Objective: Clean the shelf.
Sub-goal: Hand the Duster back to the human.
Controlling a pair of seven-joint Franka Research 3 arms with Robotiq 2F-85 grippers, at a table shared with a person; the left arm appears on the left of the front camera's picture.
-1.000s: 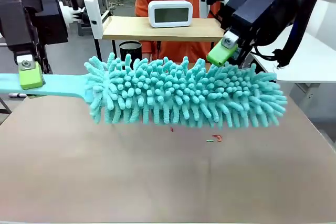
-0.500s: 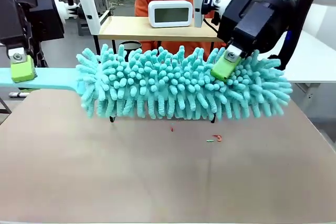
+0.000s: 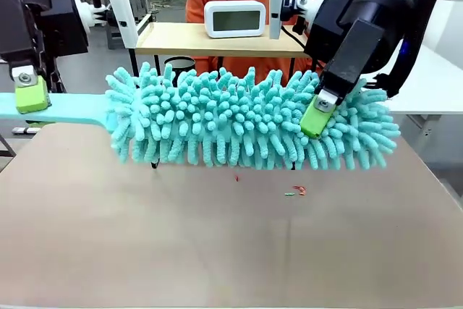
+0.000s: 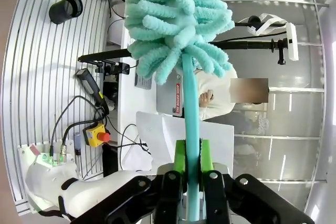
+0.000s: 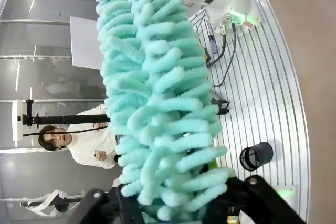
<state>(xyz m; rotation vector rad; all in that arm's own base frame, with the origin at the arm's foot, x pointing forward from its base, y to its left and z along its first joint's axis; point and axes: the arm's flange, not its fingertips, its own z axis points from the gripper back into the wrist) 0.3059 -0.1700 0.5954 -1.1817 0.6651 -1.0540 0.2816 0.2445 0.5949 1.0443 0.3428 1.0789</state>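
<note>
Holding a long turquoise chenille duster (image 3: 246,117) with fluffy noodle fibres across the front of the small two-tier shelf with a light wooden top board and thin black legs (image 3: 210,37), which stands at 12 o'clock behind it.

The wide brown table top (image 3: 217,244) gives much free room toward 6 o'clock, but the white digital clock (image 3: 234,18) sits on the shelf top, and I judge a careless sweep could push it off. The right gripper (image 3: 318,110) seems to pinch the duster head at 3 o'clock; if the arms pull unevenly, the head may bend. The left gripper (image 4: 190,167) has its green pads pressed on the flat turquoise handle (image 4: 189,124). Small red and green crumbs (image 3: 295,192) lie on the table.
</note>
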